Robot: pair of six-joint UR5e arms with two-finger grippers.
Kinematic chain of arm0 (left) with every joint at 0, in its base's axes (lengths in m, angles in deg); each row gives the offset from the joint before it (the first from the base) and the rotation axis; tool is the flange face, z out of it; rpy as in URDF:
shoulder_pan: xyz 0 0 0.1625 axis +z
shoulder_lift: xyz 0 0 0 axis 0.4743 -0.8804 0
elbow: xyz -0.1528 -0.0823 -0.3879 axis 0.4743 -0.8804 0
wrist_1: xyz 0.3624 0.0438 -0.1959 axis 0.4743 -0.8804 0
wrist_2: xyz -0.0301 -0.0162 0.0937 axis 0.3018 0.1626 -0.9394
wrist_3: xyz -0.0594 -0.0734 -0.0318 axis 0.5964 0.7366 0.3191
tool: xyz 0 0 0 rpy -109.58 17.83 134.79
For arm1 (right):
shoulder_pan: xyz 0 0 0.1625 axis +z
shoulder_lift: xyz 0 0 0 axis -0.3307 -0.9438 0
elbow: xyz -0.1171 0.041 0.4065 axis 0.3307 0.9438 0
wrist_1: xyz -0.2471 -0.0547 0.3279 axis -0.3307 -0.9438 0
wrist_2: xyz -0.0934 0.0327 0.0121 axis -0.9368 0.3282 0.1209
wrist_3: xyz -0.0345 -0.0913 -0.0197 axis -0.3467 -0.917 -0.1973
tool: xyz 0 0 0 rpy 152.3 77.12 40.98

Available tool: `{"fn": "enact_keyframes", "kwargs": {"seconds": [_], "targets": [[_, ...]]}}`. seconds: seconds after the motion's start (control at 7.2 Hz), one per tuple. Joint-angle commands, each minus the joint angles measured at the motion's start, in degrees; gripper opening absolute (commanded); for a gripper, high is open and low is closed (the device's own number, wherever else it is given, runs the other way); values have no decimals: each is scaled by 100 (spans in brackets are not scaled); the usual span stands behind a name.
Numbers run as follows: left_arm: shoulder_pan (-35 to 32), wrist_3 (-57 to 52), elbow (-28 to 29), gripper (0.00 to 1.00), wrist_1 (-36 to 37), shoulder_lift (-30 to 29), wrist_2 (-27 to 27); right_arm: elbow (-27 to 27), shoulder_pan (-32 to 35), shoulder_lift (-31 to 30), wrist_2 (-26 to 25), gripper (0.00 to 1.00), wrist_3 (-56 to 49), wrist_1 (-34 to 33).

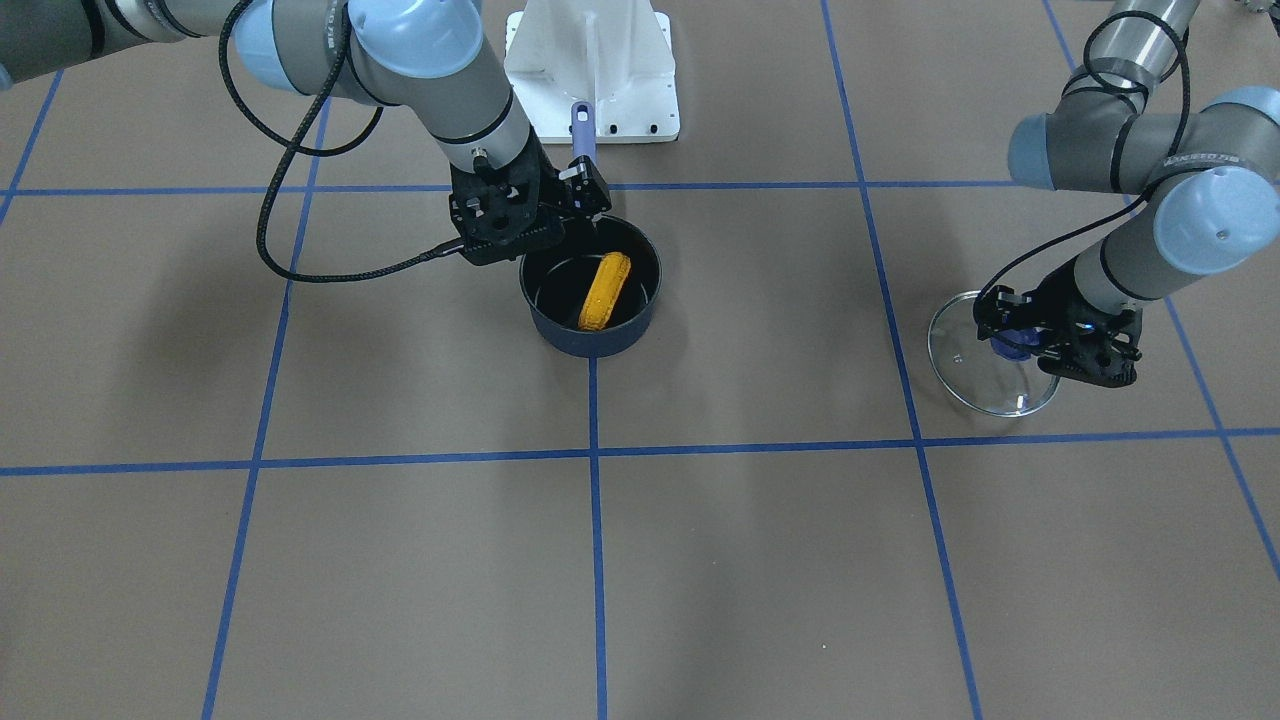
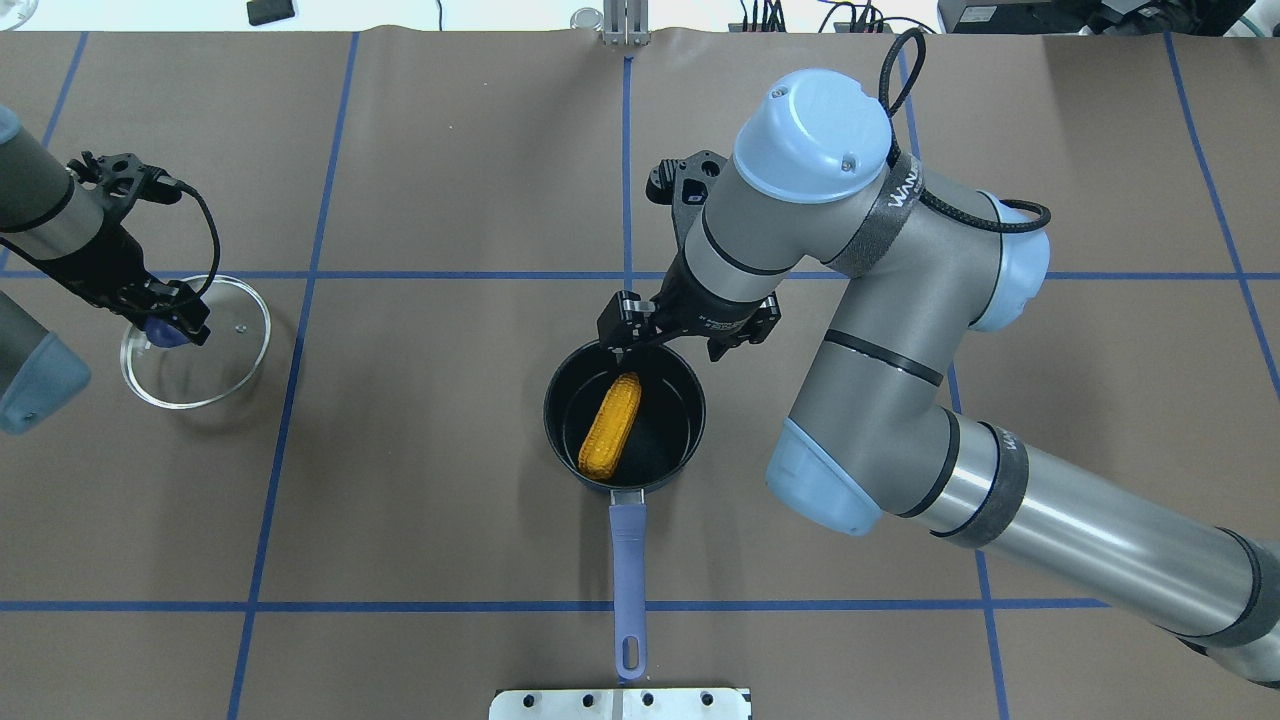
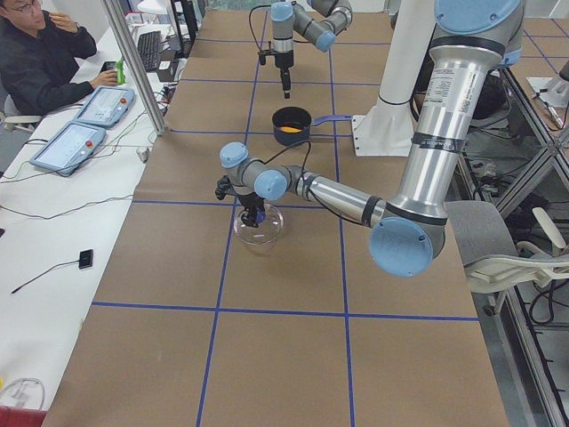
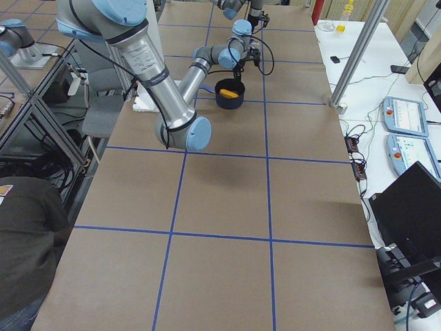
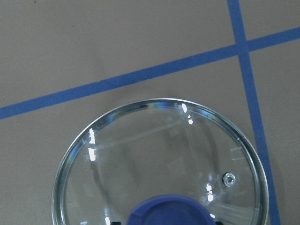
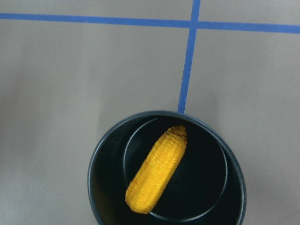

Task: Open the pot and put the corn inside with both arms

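Overhead exterior view: corn lies in the uncovered pot, with the lid well off to one side.
On the brown paper-covered table (image 2: 450, 480), the small dark navy saucepan (image 2: 672, 445) sits near the middle, and its long lavender handle (image 2: 628, 560) points to 6 o'clock. The yellow-orange corn cob (image 2: 611, 425) lies flat on the pot's black floor, one end toward 1 o'clock and the other toward 7. The right gripper (image 2: 680, 330) hangs over the pot's rim at about 12 o'clock, its fingers spread apart and empty. Far out at 9 o'clock from the pot, the left gripper (image 2: 168, 325) is opening at the purple knob (image 2: 160, 333) of the round glass lid (image 2: 215, 345). I cannot tell whether the lid is resting on the table or held just above it.
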Motion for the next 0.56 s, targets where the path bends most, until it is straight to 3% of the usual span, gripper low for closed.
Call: {"fn": "enact_keyframes", "kwargs": {"seconds": [0.0, 0.28, 0.42], "targets": [[-99, -12, -147, 100, 5, 69, -8, -8, 229, 14, -14, 100, -215, -9], [-974, -109, -480, 99, 14, 611, -17, 19, 676, -100, 125, 100, -251, -17], [-1545, -771, -447, 99, 66, 858, -17, -42, 853, -292, 100, 100, -1034, 35]]}}
